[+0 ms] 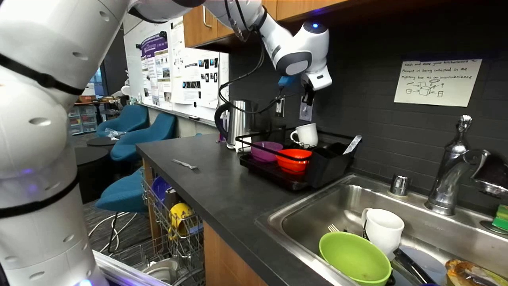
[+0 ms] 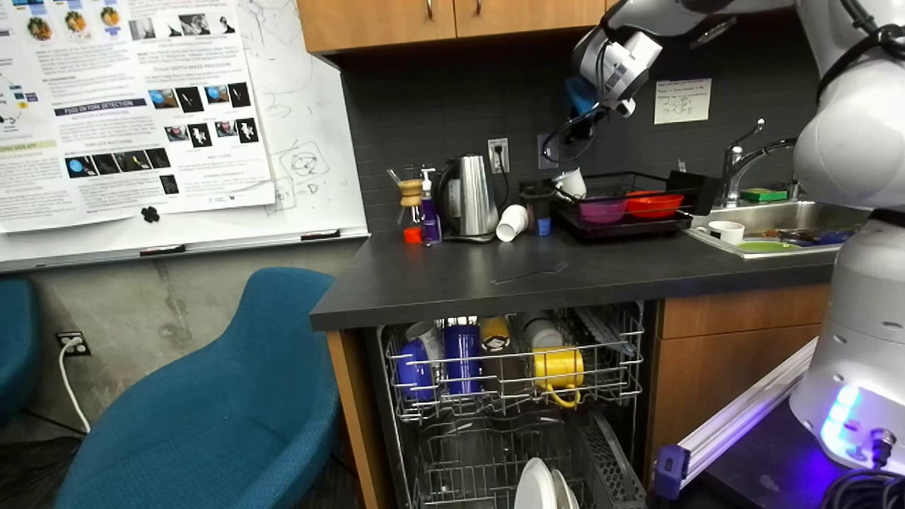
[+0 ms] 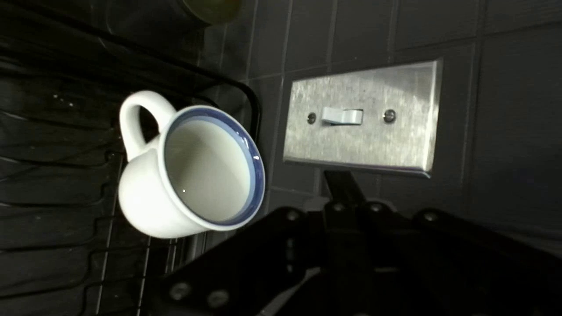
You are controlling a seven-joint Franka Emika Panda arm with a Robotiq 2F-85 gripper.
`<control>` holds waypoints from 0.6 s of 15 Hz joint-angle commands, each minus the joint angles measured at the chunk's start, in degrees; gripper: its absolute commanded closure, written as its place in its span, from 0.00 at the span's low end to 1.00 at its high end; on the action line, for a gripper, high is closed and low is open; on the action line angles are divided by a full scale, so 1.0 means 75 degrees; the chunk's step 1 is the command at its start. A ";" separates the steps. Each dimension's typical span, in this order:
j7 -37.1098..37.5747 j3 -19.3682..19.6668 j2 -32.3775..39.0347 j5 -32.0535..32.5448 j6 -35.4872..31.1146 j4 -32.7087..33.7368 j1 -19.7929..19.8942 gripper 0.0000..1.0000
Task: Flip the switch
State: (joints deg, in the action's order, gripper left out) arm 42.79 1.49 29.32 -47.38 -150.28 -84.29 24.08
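Observation:
A small white toggle switch sits in the middle of a brushed metal wall plate on dark tiles. The plate also shows in both exterior views, under the arm's end, as a grey plate and a grey plate. My gripper is shut with nothing between its fingers. In the wrist view its black tips lie just beyond the plate's long lower edge, apart from the toggle. In an exterior view the dark gripper overlaps the plate's upper part; whether it touches the wall I cannot tell.
Left of the plate in the wrist view, a white mug with a blue rim leans in a black dish rack. The rack also holds a purple bowl and a red bowl. Nearby stand a kettle and an outlet.

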 commanded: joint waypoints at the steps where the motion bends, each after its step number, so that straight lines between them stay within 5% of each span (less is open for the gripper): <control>1: -0.0293 0.0354 -0.0458 -0.0177 0.0631 -0.0357 -0.0202 1.00; 9: -0.0336 0.1268 -0.1230 0.1604 0.0642 -0.2243 -0.1092 1.00</control>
State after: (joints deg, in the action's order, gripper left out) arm 41.38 8.91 25.91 -38.61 -144.94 -93.35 18.06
